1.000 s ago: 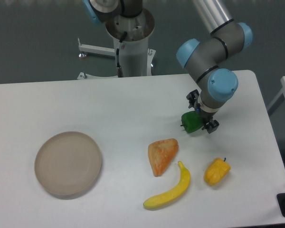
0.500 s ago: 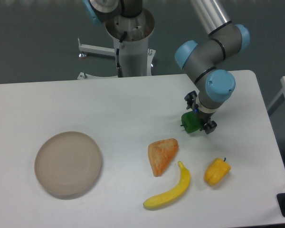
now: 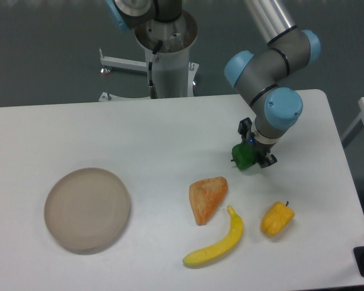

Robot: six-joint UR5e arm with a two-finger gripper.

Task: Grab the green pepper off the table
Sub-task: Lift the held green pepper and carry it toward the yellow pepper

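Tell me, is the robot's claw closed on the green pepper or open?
Closed on it, it seems: the gripper sits right over the green pepper, dark fingers on either side. Whether it is lifted off the table, I cannot tell.

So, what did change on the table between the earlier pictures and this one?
The gripper shifted only slightly around the green pepper: a little up and left at first, then a little back right. The pepper shows no sign of rising and sits between the fingers; whether it has left the table cannot be told. The plate, bread slice, banana and orange-yellow pepper stayed where they were.
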